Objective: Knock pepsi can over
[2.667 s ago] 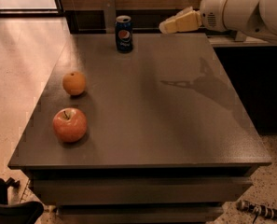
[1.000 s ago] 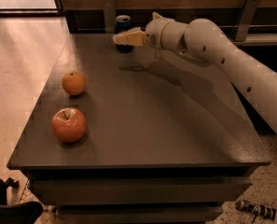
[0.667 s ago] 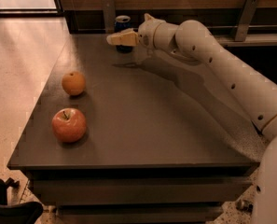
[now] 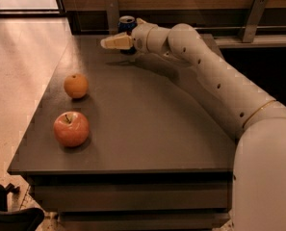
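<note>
While end effector (image 4: 114,42) sits in frt, pepsi can (image 4: 127,24) label hidden.

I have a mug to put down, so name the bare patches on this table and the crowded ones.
Bare: the middle and front of the table, between the apple, the orange and the arm; also the left rear corner. Crowded: the rear edge, where the gripper is by the pepsi can, and under the arm.

**anon:** what else is on that table (image 4: 152,134)?

**me:** 2 fruits on its left side: an orange (image 4: 76,85), and a red apple (image 4: 71,128) nearer the front edge, not touching. My gripper (image 4: 116,42) is at the far edge, well apart from both.
</note>
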You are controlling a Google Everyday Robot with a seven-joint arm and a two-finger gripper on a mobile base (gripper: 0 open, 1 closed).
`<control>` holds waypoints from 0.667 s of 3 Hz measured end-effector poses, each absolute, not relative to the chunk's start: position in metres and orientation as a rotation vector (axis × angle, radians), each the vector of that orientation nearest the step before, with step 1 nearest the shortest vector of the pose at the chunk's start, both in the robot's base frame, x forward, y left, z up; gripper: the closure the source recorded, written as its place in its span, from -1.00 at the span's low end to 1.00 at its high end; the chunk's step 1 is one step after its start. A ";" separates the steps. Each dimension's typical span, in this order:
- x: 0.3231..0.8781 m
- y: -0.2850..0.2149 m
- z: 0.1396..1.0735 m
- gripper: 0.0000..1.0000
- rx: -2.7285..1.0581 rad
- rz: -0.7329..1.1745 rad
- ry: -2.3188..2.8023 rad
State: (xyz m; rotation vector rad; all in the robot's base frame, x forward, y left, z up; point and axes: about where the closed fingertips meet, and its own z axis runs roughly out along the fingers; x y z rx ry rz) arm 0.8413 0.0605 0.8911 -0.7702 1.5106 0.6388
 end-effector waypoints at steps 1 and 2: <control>0.841 0.064 0.891 -0.68 -0.773 0.643 1.510; 0.841 0.068 0.890 -0.08 -0.777 0.648 1.509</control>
